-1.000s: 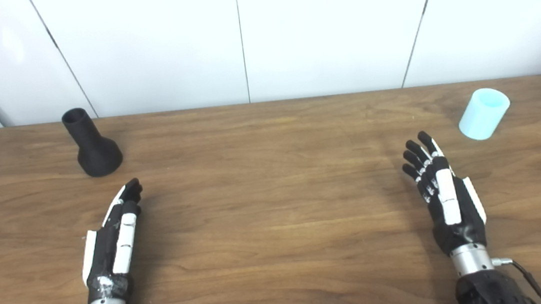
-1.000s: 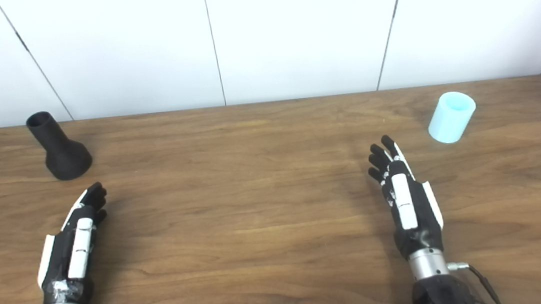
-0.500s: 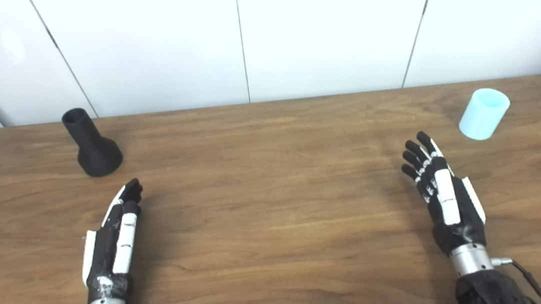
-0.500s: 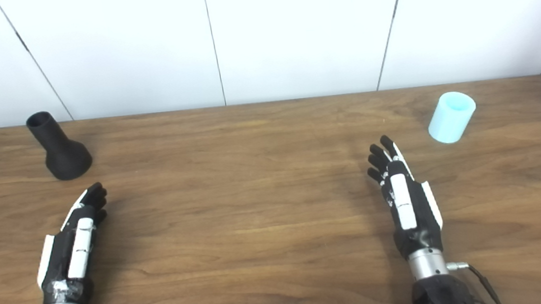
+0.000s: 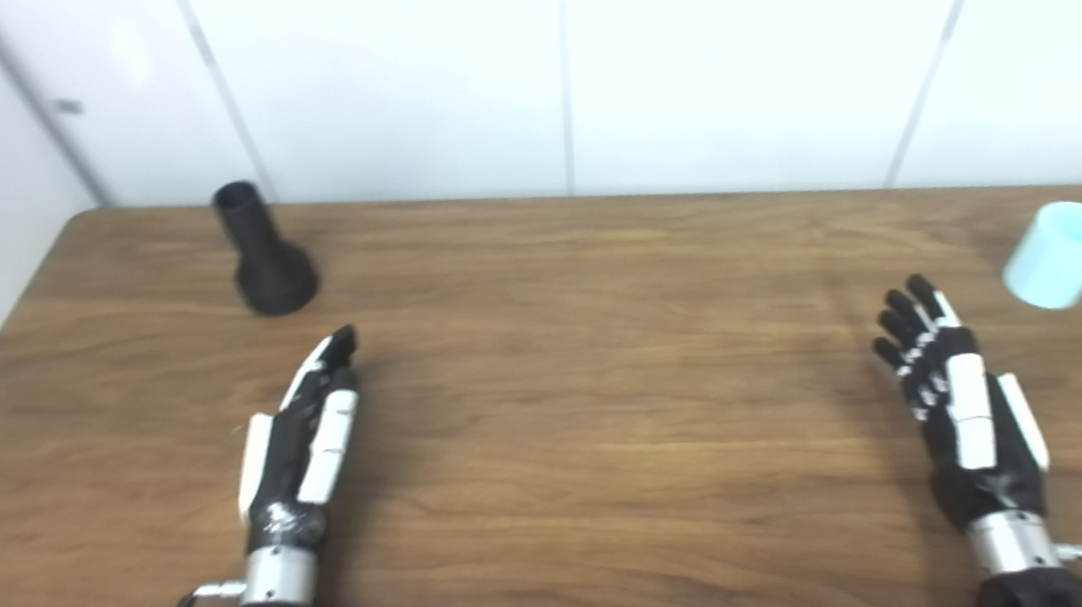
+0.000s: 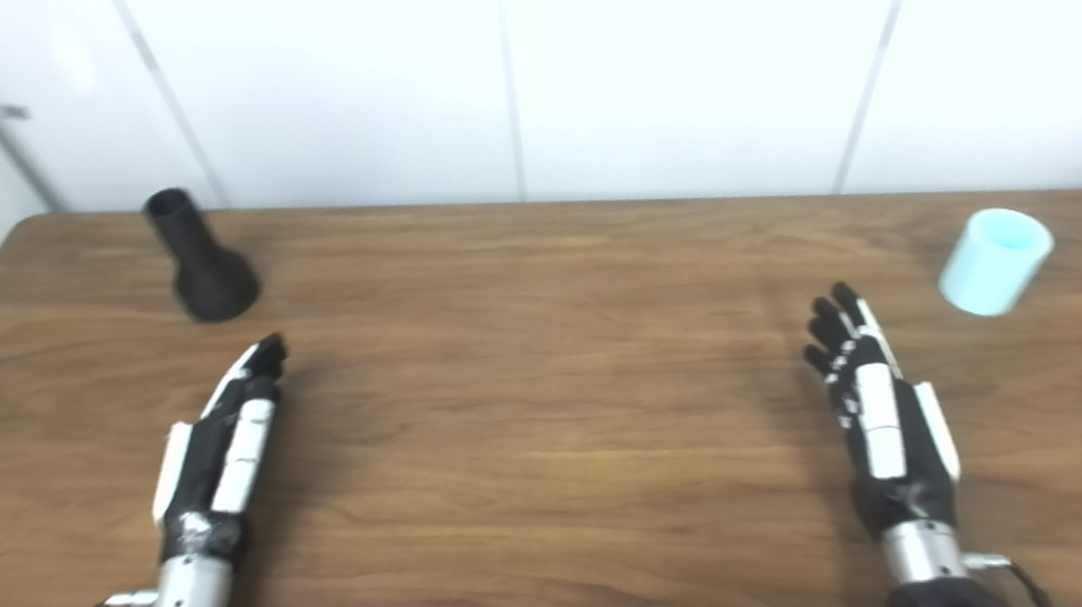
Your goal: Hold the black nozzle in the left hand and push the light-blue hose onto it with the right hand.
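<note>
Black nozzle [image 5: 267, 260] stands upright at 11 o'clock on the table [image 5: 567, 361], near left hand [image 5: 306, 439]. Light-blue hose [image 5: 1062, 254] sits at 2 o'clock, near right hand [image 5: 958, 400]. Both hands' fingers extended, holding nothing. Risk: a sideways approach could topple the narrow-necked nozzle or roll the hose toward the table edge.

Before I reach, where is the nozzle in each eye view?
Left eye view: nozzle upper left, standing on its wide base near the table's far edge.
Right eye view: nozzle further left, same pose.
Shared landmark: the left robot hand just in front of it, apart.
</note>
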